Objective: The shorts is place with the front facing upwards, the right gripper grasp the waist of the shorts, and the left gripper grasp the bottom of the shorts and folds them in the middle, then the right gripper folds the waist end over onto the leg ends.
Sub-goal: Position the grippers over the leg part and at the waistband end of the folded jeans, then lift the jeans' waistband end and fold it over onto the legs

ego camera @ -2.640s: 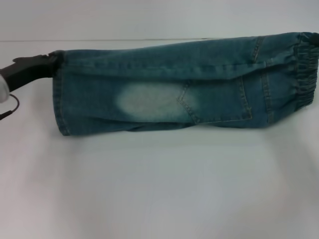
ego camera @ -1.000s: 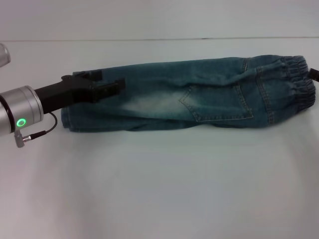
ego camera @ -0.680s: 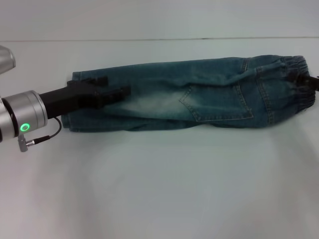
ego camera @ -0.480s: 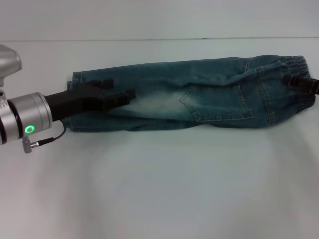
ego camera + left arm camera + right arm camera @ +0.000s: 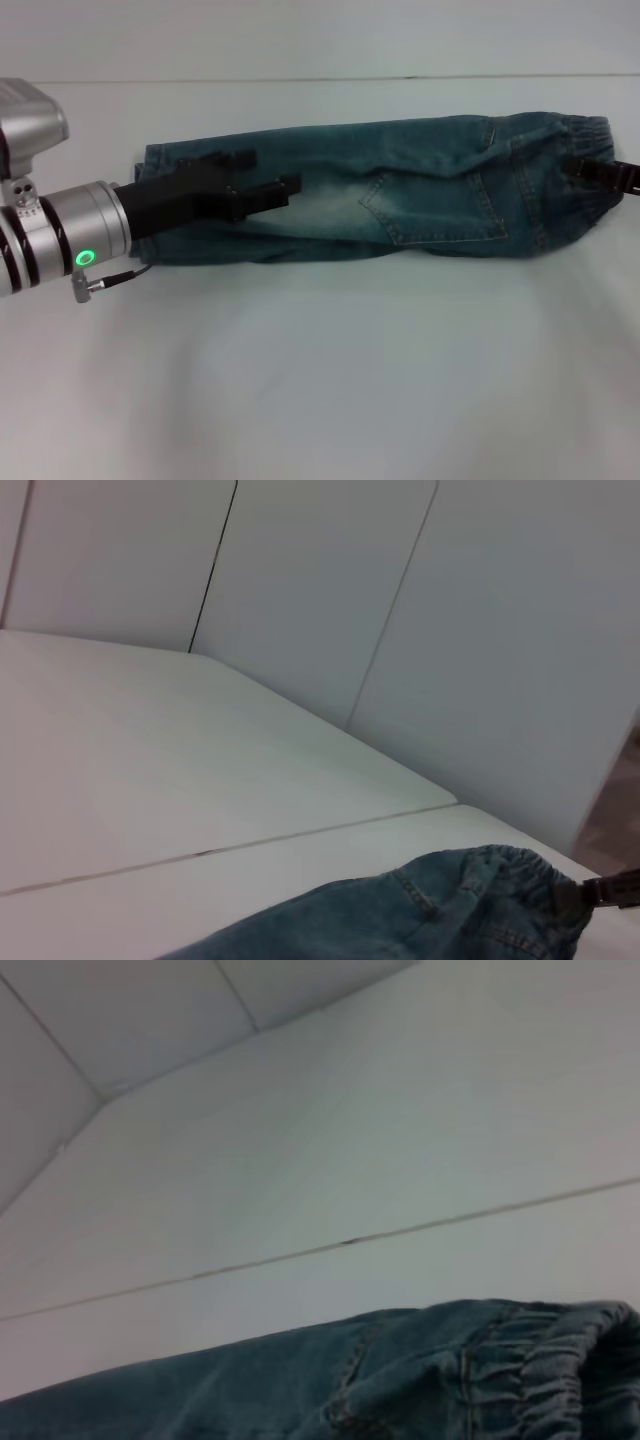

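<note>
The shorts [image 5: 400, 195] lie folded lengthwise into a long band across the far half of the white surface [image 5: 320, 380], with the waist of the shorts [image 5: 590, 165] at the right and the leg ends [image 5: 160, 205] at the left. The left claw [image 5: 262, 175] hovers low over the denim just right of the leg hems, its fingers wide open and holding nothing. The right claw [image 5: 585, 172] sits at the ruffled band; only a dark sliver of it shows, so whether it is closed on the fabric cannot be told. The lengthwise fold looks done, so the waist-over-legs fold is probably next. To do it well, the right claw should pinch both layers of the band, lift just enough to clear, and carry it left in a straight line so the edges align.
</note>
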{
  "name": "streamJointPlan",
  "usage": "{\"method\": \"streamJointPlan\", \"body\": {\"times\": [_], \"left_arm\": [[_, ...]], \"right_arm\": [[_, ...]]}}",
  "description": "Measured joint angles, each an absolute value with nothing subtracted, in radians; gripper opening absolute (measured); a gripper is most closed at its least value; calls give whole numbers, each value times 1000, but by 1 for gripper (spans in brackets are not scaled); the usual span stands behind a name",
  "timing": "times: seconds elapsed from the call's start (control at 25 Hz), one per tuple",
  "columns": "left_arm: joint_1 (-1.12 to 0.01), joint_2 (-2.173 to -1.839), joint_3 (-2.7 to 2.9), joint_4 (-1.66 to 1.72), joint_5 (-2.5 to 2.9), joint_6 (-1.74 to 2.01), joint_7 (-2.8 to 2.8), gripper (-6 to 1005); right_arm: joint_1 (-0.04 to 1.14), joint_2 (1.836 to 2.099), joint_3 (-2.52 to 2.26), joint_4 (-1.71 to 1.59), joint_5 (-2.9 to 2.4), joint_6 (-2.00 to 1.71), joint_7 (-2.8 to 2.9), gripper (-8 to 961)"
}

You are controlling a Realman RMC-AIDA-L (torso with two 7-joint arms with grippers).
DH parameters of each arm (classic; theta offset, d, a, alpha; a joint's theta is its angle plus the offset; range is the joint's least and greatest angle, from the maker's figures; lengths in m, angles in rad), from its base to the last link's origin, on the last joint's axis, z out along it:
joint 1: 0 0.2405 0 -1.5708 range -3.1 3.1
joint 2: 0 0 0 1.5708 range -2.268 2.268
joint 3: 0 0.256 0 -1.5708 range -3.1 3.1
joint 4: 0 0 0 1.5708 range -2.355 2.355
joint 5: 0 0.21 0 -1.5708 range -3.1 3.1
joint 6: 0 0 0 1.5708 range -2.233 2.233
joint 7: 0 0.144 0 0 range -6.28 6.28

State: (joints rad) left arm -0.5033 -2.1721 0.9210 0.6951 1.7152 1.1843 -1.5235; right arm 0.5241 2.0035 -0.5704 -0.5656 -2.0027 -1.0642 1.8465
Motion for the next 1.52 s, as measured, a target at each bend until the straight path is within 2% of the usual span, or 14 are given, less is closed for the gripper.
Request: {"method": "streamJointPlan", "body": {"times": [0.28, 0.6, 0.72, 0.84, 1.04, 1.36, 1.52], "left_arm": [[-513, -2173, 944, 645, 1650, 1180, -1459, 842], [-542, -2175, 961, 561, 1590, 1177, -1370, 841], [-562, -2175, 962, 527, 1590, 1176, -1353, 780], [-578, -2175, 966, 507, 1589, 1175, -1342, 720], [-600, -2175, 973, 467, 1575, 1175, -1324, 709], [-660, -2175, 1004, 315, 1418, 1173, -1124, 686], [-701, -2175, 1001, 165, 1250, 1168, -911, 613]], "right_arm": [[512, 2010, -564, -593, -2000, -1093, 1843, 526], [502, 2000, -550, -594, -2000, -1128, 1849, 191], [498, 1997, -538, -595, -2000, -1137, 1851, 61], [492, 1995, -517, -595, -2000, -1166, 1859, 55], [474, 1994, -455, -607, -2000, -1263, 1863, 51], [435, 2008, -418, -680, -2000, -1376, 1914, 51], [413, 2013, -416, -727, -2000, -1435, 1948, 51]]}}
